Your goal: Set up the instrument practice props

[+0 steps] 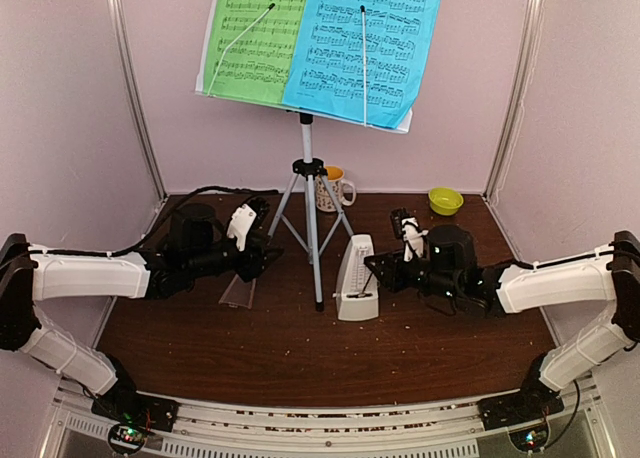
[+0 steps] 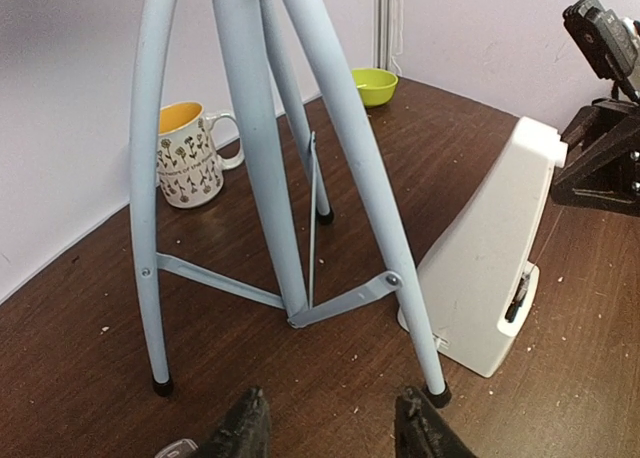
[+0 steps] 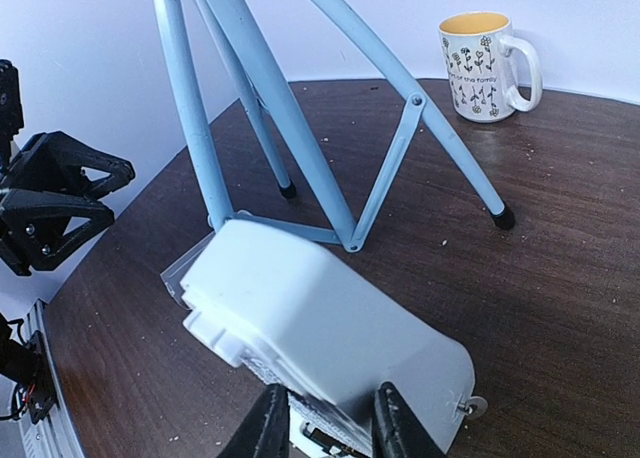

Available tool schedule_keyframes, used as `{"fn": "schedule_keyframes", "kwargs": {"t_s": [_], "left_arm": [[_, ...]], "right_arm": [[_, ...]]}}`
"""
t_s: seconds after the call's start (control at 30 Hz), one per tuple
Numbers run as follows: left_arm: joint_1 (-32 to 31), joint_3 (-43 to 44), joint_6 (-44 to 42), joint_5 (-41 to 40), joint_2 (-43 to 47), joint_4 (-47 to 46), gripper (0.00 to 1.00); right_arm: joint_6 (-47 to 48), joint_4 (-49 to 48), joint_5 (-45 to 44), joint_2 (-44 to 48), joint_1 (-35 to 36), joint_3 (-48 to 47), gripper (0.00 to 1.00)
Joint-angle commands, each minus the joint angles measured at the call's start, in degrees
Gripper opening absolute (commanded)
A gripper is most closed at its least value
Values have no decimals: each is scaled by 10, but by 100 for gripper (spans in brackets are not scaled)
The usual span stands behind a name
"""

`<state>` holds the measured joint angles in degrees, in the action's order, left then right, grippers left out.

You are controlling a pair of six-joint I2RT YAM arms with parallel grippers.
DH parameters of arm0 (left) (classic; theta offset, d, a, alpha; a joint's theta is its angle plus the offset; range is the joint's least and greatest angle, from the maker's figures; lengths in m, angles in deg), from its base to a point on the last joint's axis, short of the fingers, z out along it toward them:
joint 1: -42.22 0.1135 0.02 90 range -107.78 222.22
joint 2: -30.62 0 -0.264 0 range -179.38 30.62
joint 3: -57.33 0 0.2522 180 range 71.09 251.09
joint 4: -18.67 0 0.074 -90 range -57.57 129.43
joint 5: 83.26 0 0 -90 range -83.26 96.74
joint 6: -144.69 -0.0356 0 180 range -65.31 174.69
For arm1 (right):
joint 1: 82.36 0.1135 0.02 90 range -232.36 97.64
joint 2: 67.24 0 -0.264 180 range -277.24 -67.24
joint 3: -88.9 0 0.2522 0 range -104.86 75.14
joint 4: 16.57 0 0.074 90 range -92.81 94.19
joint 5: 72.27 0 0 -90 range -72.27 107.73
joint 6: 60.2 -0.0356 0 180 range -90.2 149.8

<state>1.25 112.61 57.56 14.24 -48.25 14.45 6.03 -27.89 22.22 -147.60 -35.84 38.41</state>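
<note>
**Two robot arms at a music stand and metronome on a dark table**

A white music stand (image 1: 309,148) on a pale blue tripod stands upright at the middle of a dark wooden table (image 1: 300,363). Its desk, at the top of the overhead view, carries two music sheets side by side: the green sheet (image 1: 255,38) on the left and the blue sheet (image 1: 365,43) on the right. A thin white wire arm lies across each sheet.

The white pyramid metronome (image 1: 355,278) stands upright on the table just right of the tripod's front leg. Its clear cover (image 1: 238,293) is off and lies on the table to the left of the tripod, just in front of the left arm.

The left pincer (image 2: 330,433) is released. Its two black fingers are spread with nothing between them, and they face the tripod legs from low down.

The right pincer (image 3: 328,428) is at the metronome's right side. Its fingers sit in front of the white body, by the pendulum rod, but it is not clear whether they are squeezing it.

Behind the tripod, a patterned mug (image 1: 335,190) with an orange inside stands near the back wall. A small lime-green bowl (image 1: 445,200) sits in the far right corner, well apart from the metronome.
</note>
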Motion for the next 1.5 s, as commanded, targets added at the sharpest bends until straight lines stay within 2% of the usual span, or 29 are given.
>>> {"fn": "schedule_keyframes", "kwargs": {"t_s": [0.0,0.2,0.33,0.63,0.8,1.03,1.27,1.47], "left_arm": [[-4,1,-3,6,-3,-31,43],[-3,2,-2,3,-5,-35,45],[-4,2,1,1,-5,-38,48],[-5,0,2,-6,0,-36,48],[-4,-1,9,-14,-1,-40,49],[3,0,38,-27,5,-40,50],[72,-23,129,-5,21,-64,50],[118,-32,158,-8,40,-59,50]], "right_arm": [[6,-2,-5,23,-2,12,30],[5,9,-7,42,-1,23,50],[1,18,-19,45,-2,19,57],[-15,71,-84,69,-12,30,56],[-24,90,-90,98,-57,64,56],[-28,98,-51,115,-130,97,56],[-12,132,-34,185,-190,96,61],[2,151,12,219,-255,83,64]]}}
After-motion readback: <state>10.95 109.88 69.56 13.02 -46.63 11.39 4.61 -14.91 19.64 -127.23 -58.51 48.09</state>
